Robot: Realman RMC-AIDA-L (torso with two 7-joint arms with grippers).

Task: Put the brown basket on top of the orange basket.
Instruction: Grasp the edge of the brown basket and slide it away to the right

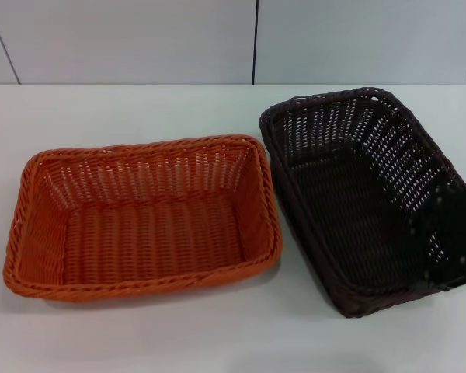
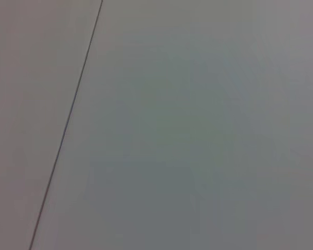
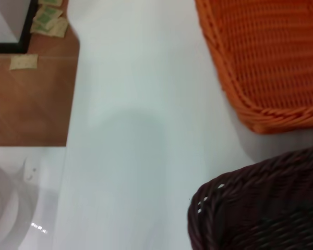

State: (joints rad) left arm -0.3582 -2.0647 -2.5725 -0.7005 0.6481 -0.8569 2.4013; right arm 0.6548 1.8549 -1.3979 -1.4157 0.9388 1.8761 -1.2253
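The orange basket [image 1: 140,225] lies flat on the white table [image 1: 140,109], at the left. The brown basket [image 1: 342,186] is just to its right, with their rims nearly touching. It lies flat, turned at an angle. My right gripper [image 1: 449,233] is at the brown basket's right near rim and is part open, one black finger inside the wall. The right wrist view shows a corner of the orange basket [image 3: 271,62] and the brown basket's rim [image 3: 261,208]. My left gripper is out of view; its wrist view shows only a plain grey surface.
A white wall with a dark seam [image 1: 255,43] stands behind the table. In the right wrist view the table edge [image 3: 73,104] borders a wooden floor [image 3: 26,104] with paper labels. Both baskets are empty.
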